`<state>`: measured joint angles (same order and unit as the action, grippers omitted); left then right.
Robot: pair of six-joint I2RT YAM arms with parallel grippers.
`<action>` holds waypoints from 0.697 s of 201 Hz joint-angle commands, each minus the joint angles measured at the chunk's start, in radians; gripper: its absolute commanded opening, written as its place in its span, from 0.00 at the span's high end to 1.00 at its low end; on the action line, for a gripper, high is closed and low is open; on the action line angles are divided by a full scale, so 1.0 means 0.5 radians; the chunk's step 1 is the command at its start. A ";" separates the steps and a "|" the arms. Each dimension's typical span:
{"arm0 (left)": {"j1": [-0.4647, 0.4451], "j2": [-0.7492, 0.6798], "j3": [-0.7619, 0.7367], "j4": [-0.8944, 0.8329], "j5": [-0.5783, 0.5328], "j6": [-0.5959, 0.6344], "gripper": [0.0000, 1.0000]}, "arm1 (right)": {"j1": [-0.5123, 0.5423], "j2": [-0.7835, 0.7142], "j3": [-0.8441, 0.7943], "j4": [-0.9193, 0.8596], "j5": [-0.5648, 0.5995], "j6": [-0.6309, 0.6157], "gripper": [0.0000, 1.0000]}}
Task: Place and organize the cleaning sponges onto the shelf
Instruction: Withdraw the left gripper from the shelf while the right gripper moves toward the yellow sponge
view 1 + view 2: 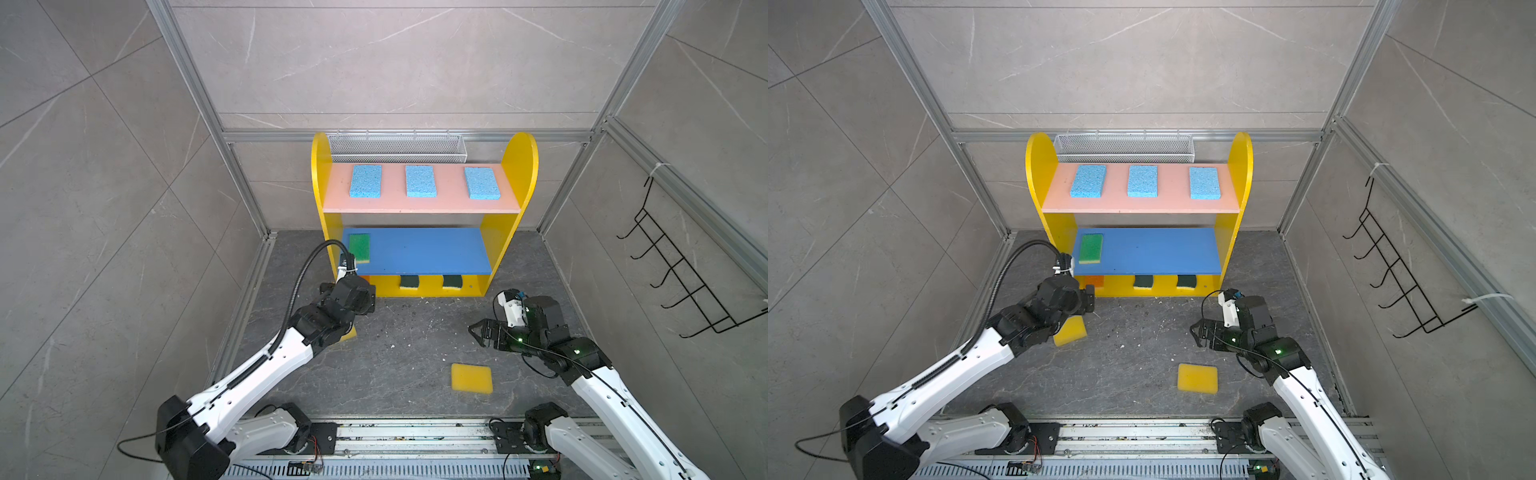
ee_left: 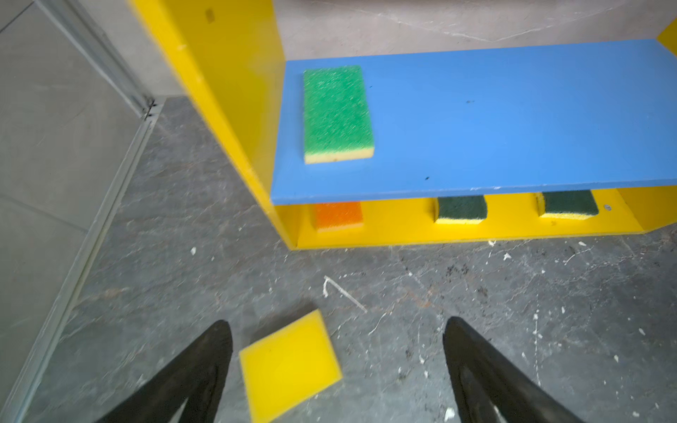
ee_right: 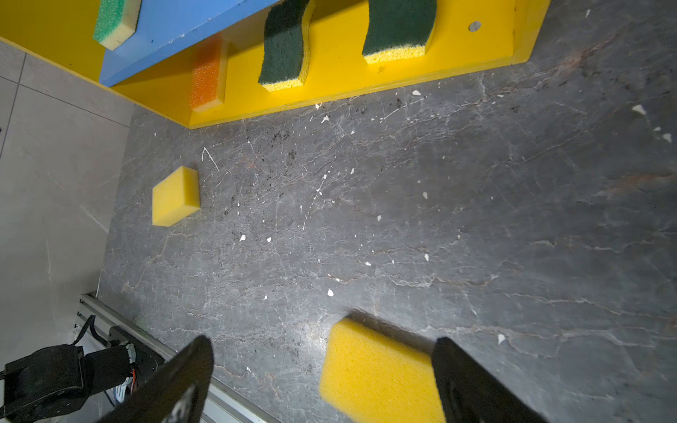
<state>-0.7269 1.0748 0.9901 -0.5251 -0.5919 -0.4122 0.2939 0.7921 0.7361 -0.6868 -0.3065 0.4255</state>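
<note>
Nearest the arm bases, a yellow sponge (image 1: 471, 377) is seen lying flat on the dark stone bench (image 1: 407, 353), towards the right. The right gripper (image 3: 322, 342) is held above and just behind it. Its fingers (image 3: 465, 373) are spread wide and nothing is gripped. In both top views a clear gap is seen between this gripper and the sponge.

Further in, on the left, a second yellow sponge (image 1: 1070, 331) is found on the bench, partly hidden under the left arm. The left gripper (image 2: 337, 326) is held over it, close to the front of the shelf (image 1: 519, 166). Its fingers (image 2: 208, 351) are also parted wide, with nothing between them.

On the yellow bottom board of the shelf, an orange sponge (image 2: 339, 216) is set at the left and two dark-green scourers (image 1: 409, 281) to its right, all spaced apart. On the blue middle board a green sponge (image 1: 359, 247) is placed at the left end. On the pink top board three light blue sponges (image 1: 420, 180) are laid in a spaced row.

Behind the shelf a white mesh basket (image 1: 395, 145) is mounted, and a black hook rack (image 1: 681, 270) is hung on the right wall.
</note>
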 commanded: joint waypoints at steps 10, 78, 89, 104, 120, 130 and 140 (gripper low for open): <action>-0.007 -0.167 0.002 -0.551 -0.158 -0.274 0.08 | -0.003 -0.064 -0.040 -0.103 0.043 0.029 0.05; -0.004 -0.348 -0.237 -0.814 -0.060 -0.690 0.10 | -0.001 -0.232 -0.108 -0.239 0.012 0.095 0.05; -0.006 -0.366 -0.275 -0.762 -0.019 -0.700 0.10 | -0.004 -0.243 -0.118 -0.256 0.013 0.117 0.05; -0.006 -0.374 -0.319 -0.706 0.027 -0.710 0.10 | -0.003 -0.247 -0.136 -0.281 0.009 0.143 0.05; -0.005 -0.361 -0.341 -0.670 0.069 -0.710 0.11 | -0.001 -0.236 -0.159 -0.307 -0.004 0.180 0.06; -0.005 -0.345 -0.345 -0.662 0.087 -0.713 0.11 | 0.002 -0.216 -0.172 -0.336 -0.015 0.227 0.06; -0.007 -0.322 -0.342 -0.664 0.094 -0.711 0.11 | 0.000 -0.202 -0.197 -0.374 -0.010 0.276 0.07</action>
<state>-0.7269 0.9039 0.8127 -0.8883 -0.5720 -0.7376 0.2939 0.6800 0.6651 -0.8097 -0.3012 0.5003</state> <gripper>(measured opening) 0.894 0.936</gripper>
